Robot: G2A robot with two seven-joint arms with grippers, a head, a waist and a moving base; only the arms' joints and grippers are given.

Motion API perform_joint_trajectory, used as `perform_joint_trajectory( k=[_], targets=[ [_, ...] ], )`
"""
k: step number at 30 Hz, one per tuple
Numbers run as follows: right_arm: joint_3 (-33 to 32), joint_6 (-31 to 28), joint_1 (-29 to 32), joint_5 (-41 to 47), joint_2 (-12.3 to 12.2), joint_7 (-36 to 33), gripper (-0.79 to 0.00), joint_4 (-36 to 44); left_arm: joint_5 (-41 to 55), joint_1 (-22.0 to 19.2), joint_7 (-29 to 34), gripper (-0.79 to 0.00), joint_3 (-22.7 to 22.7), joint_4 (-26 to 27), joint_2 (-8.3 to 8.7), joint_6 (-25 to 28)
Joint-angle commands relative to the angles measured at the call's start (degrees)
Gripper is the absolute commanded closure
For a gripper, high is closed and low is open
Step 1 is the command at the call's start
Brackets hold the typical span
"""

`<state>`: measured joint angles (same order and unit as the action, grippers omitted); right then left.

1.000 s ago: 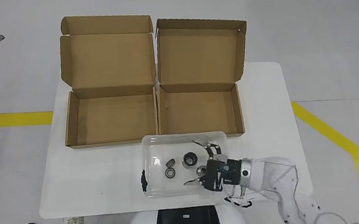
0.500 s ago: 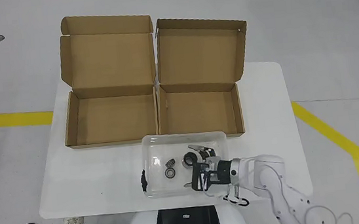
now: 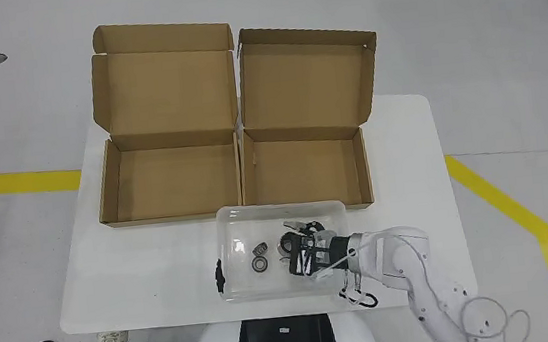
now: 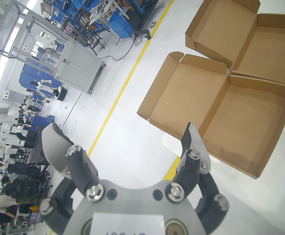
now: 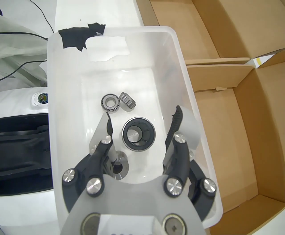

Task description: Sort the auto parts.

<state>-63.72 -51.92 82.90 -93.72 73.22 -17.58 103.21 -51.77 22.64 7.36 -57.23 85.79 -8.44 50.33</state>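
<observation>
All the parts lie on the floor of the clear bin (image 5: 64,89). Near its middle sits a big bearing (image 5: 138,135), a black core in a bright metal ring, flat with its bore facing up. Toward the bin's taped end are two small roller bearings, just beside each other: one (image 5: 110,103) flat with its bore up, the other (image 5: 127,100) tipped on its side so the rollers show. Toward the untaped end a silvery flanged sleeve (image 5: 119,168) lies bore up, partly hidden behind a finger of my right gripper (image 5: 143,113). Along the bin's far long side stand two open cardboard boxes (image 3: 170,182) (image 3: 304,173), lids thrown back.
</observation>
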Motion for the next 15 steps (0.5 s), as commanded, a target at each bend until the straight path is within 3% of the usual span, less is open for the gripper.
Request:
perform_joint_trajectory(
  k=[1,2,5,15],
  targets=[
    [0.48,-0.10,-0.57,1.00,0.01,-1.35,-0.573,-0.69,0.00,0.00,0.00,-0.785,0.00,0.00,0.00,0.00],
    [0.71,-0.09,-0.84,1.53,0.01,-2.03,-0.622,-1.14,0.00,0.00,0.00,-0.785,0.00,0.00,0.00,0.00],
    [1.31,0.03,-1.57,2.95,-0.01,-3.40,-0.656,-1.96,0.00,0.00,0.00,-0.785,0.00,0.00,0.00,0.00],
    [2.60,1.04,-2.91,4.92,-0.35,-6.20,-0.653,-4.42,0.00,0.00,0.00,-0.785,0.00,0.00,0.00,0.00]
  ],
)
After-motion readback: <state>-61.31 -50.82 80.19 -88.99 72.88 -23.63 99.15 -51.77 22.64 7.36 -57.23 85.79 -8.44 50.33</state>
